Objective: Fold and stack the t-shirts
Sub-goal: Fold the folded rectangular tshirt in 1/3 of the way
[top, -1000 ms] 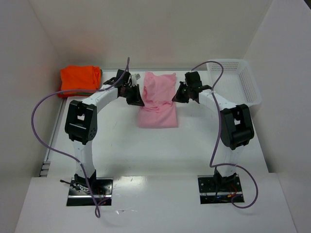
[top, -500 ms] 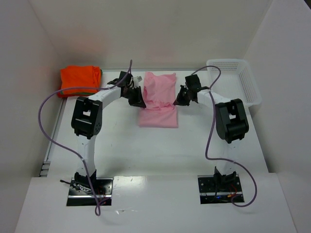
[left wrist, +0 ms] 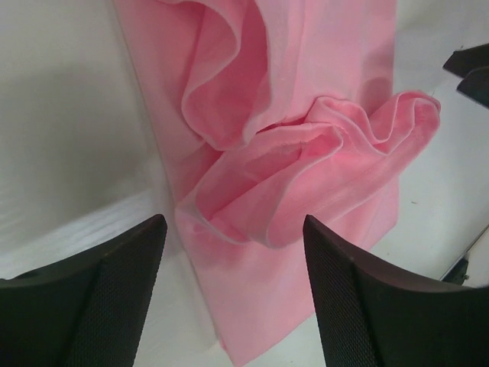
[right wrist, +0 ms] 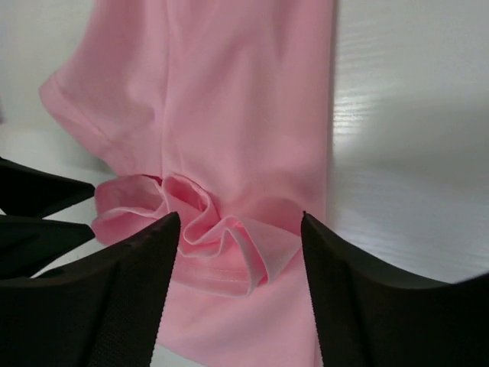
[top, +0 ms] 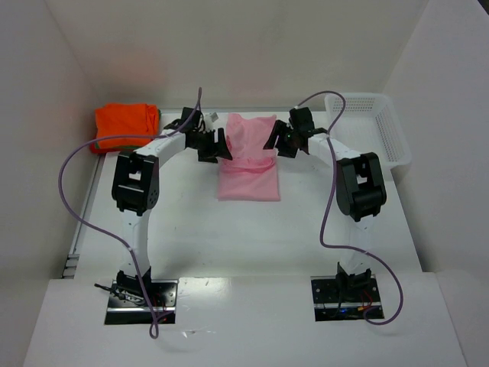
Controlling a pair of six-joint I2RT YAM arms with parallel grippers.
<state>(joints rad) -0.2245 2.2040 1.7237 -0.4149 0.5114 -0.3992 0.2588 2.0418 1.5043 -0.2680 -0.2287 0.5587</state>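
Presently in hand: folding of the pink t-shirt [top: 248, 164], judged mid-fold and not finished
Pink t-shirt, place: centre of the overhead view on the white table [top: 252, 229], long side running from upper to lower frame; the lower part lies flat, the upper part sits loose between the two grippers
Cloth condition: both wrist views show a ruffled, doubled ridge bunched across the shirt, its edges rolled and not aligned; the cloth past the ridge is smoother
Left gripper [top: 218, 147]: at the shirt's left edge, upper centre of the overhead view; fingers spread wide, nothing pinched
Right gripper [top: 279, 141]: at the shirt's right edge, directly opposite; fingers likewise wide apart, holding nothing, the ruffle lying just past the tips
Contact: whether any fingertip touches the cloth cannot be told
Orange t-shirt [top: 126, 126]: folded, upper left of the overhead view, well apart from the pink one; judged the base of the stack
Basket [top: 397, 141]: white mesh, upper right, not concerned in this step
Next move calls for: both grippers to close on matching side edges of the ridge, level with each other, draw the cloth taut and lay it over so the hems meet; stacking onto the orange shirt follows
Risk: an uneven grip would likely skew the fold
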